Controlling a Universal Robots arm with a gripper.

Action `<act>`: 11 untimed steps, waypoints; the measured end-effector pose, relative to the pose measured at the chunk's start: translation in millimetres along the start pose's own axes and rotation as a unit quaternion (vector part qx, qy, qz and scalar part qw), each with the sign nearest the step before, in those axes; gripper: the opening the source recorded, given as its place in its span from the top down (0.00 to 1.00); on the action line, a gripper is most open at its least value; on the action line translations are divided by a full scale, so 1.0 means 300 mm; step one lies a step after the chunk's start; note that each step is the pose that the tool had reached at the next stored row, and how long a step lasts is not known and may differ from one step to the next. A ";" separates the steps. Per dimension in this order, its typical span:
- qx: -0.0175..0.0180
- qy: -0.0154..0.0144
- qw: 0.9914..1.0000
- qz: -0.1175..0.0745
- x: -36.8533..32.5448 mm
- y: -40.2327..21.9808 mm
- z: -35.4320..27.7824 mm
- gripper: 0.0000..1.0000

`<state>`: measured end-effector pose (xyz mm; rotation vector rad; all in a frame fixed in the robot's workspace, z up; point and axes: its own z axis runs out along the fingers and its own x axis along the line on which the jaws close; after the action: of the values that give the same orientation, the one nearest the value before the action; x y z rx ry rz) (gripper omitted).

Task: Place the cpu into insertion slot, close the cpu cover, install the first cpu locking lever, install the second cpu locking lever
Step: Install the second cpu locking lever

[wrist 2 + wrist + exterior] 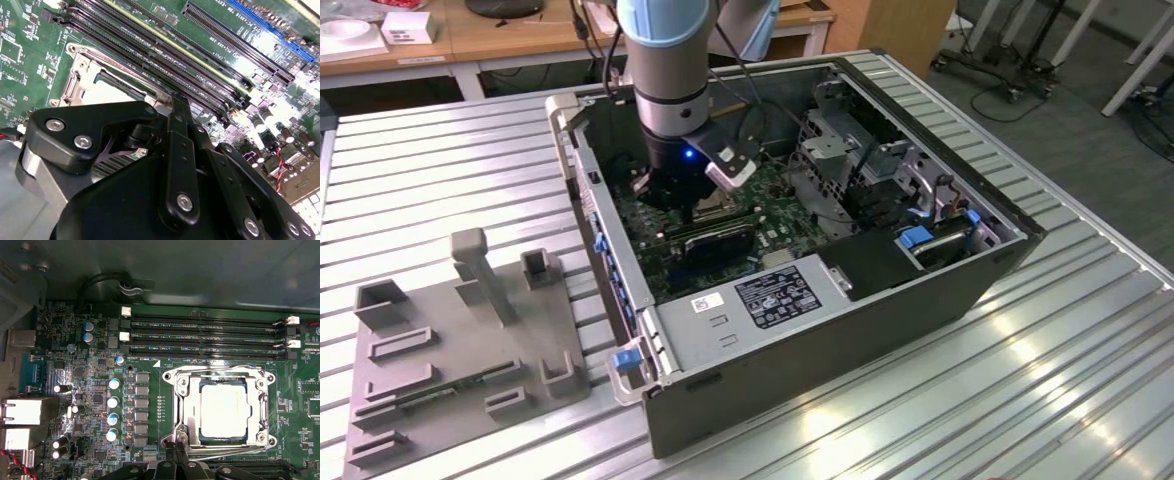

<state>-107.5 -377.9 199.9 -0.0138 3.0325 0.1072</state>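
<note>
- Sitting in its socket (223,410) on the green board (90,390), lower right of the first wrist view: cpu (223,409), pale top showing.
- cpu cover (186,412) lies flat around it.
- Open computer case (961,290) holds the board, centre of the exterior view.
- gripper (181,107) fingers pressed together, holding nothing, tip at the socket's edge.

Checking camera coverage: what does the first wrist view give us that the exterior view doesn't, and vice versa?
First wrist view: a close look down on the cpu seated in its socket, the cpu cover lying flat around it, and the memory slots beside the socket.

Exterior view: the whole computer case lying open on the slatted table, the arm reaching down into it, and a grey fixture block at the exterior view's left.

Both: the green motherboard, with the gripper low over the socket.
</note>
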 end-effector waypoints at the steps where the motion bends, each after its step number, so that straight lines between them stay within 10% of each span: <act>1: 0.000 0.000 1.000 0.000 0.000 0.001 0.001 0.89; 11: -0.002 -0.003 1.000 0.002 0.001 0.008 0.008 0.89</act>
<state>-107.8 -375.4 197.8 -0.0078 3.0264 0.1125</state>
